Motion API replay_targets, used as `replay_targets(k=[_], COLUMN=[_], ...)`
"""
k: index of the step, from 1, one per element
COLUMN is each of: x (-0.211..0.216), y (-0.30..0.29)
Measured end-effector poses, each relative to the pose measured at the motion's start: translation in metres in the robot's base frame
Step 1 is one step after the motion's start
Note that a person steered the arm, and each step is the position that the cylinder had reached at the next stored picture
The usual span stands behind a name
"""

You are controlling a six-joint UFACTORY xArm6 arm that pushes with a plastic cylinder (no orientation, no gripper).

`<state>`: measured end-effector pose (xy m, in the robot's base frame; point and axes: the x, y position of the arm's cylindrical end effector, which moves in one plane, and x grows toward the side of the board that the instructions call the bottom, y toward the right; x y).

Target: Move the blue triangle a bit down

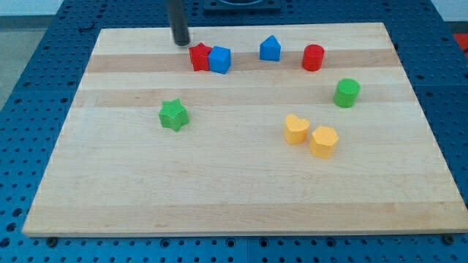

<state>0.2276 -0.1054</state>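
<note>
While the rod stands at the tabletop's (pixel 241 183) top edge, the tip (pixel 180 42) rests just to the upper left of the red star (pixel 199 56), apart from it. No pincer is fitted; the rod holds nothing. Blue triangle (pixel 270 48) lies well to the tip's right, beyond the blue cube (pixel 220 59) touching the red star. Further right sit the red cylinder (pixel 313 57) and green cylinder (pixel 346 93). Green star (pixel 174 115) lies below the tip; two yellow blocks (pixel 311 134) lie lower right, side by side.
</note>
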Motion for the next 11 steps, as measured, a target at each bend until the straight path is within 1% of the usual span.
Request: replay_targets(k=[3,4,5,6,7,9,10,11], x=[-0.012,-0.009,-0.007,0.006,0.022,0.039,0.033,0.016], y=[0.174,0.193,0.179,0.17,0.17,0.166,0.162,0.133])
